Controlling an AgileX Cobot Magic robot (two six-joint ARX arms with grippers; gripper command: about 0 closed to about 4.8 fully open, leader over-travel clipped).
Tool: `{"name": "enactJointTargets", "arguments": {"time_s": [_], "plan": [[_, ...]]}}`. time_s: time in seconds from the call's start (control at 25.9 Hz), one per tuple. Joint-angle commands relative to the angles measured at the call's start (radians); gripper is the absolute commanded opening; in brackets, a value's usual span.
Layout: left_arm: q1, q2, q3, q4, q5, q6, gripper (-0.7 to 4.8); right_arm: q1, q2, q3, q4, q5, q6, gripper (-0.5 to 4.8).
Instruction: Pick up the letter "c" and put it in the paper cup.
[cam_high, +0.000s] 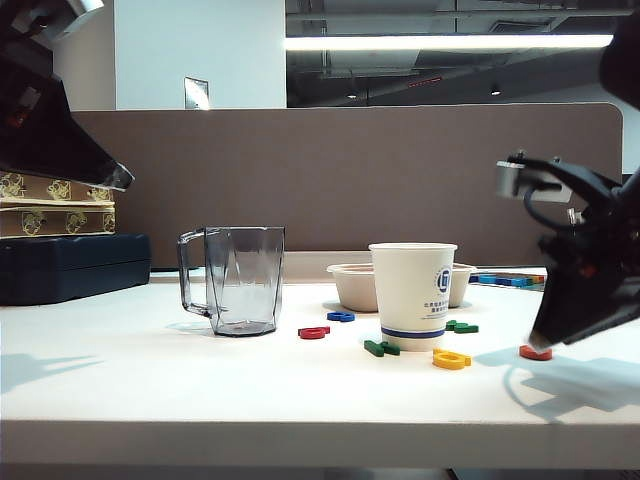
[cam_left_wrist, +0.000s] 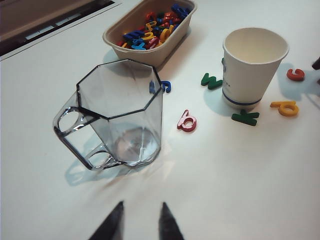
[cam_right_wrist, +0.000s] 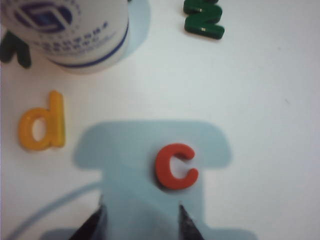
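Orange-red "c" (cam_right_wrist: 175, 166) flat nr upright cup (cam_high: 413, 295)

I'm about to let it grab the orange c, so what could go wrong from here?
The letter "c" lies flat on the table, so the open right hand just above it may slide off. It sits off-centre toward one finger, so closing could push it away. The paper cup looks light; the arm could tip it.

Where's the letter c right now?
The letter c lies flat on the table at the right of the exterior view, right of the paper cup and the yellow letter, just beneath the open right pincer.
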Motion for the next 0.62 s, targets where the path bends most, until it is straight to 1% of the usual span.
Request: {"name": "enactJointTargets", "arguments": {"time_s": [0.04,0.62], "plan": [[0.000,-0.002,0.003,0.019,0.003,0.003,0.85,0.017,0.016,0.004,0.000,0.055,-0.022,1.80],[0.000,-0.002,0.003,0.019,0.003,0.003,0.85,0.022,0.052,0.004,0.057,0.081,-0.014,1.80]]}}
